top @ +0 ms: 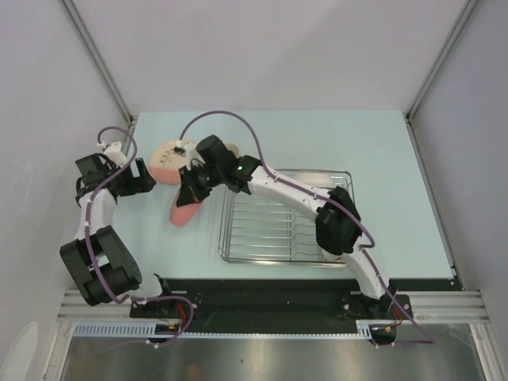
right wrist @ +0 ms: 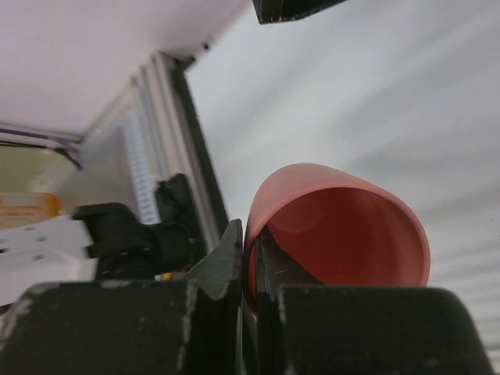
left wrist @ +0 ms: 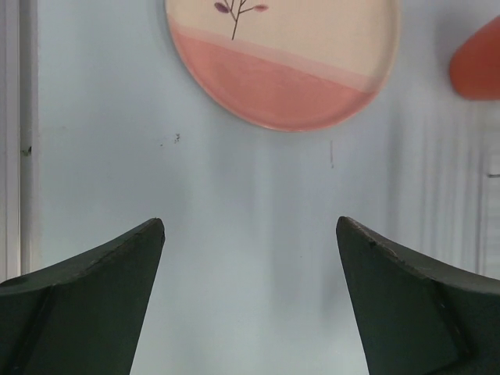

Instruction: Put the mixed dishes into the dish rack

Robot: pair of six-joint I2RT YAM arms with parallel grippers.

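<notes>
My right gripper is shut on the rim of the pink cup, one finger inside the wall and one outside. In the top view this gripper reaches left past the dish rack and holds the cup tilted, just left of the rack. The cream-pink leaf-motif plate lies flat on the table behind the cup. My left gripper stands open just left of the plate. Its wrist view shows the plate ahead and bare table between the fingers.
The wire rack's plate dividers show no dishes where they are visible, and my right arm crosses over its right part. A tan dish edge peeks out behind the right wrist. The table's left edge lies close to my left gripper.
</notes>
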